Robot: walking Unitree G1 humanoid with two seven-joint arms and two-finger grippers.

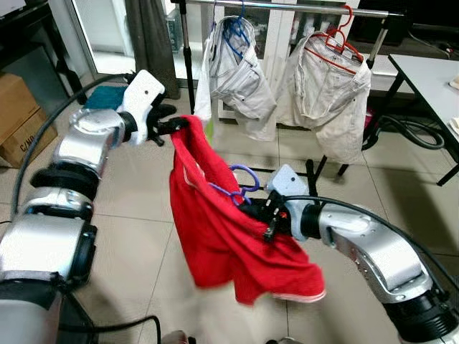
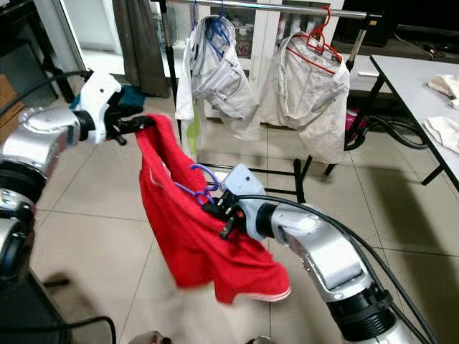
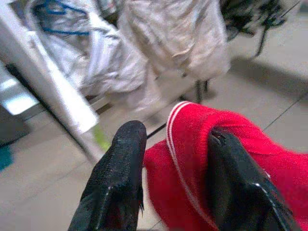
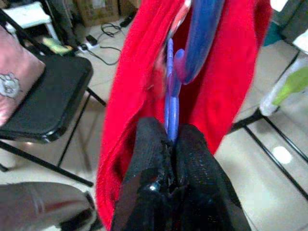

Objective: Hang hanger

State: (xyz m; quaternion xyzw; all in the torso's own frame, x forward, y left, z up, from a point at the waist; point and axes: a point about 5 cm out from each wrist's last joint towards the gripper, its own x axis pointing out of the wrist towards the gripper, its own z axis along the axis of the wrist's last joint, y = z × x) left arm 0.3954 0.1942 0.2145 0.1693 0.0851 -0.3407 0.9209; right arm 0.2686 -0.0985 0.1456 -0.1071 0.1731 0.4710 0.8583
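A red garment (image 1: 215,229) hangs in mid-air between my two arms, in front of the clothes rail (image 1: 301,7). My left gripper (image 1: 171,126) is open, with one finger inside the garment's upper hem, and the left wrist view shows red cloth (image 3: 192,139) between the black fingers (image 3: 115,183). A purple-blue hanger (image 1: 244,174) is partly inside the garment, with its hook sticking out. My right gripper (image 1: 252,208) is shut on this hanger (image 4: 197,43) at the garment's middle. The hanger's lower part is hidden by cloth.
On the rail hang white shorts on a blue hanger (image 1: 240,79) and white shorts on a red hanger (image 1: 330,86). A white table (image 1: 430,72) stands at the right, a cardboard box (image 1: 18,115) at the left. A black chair (image 4: 43,101) stands near my left side.
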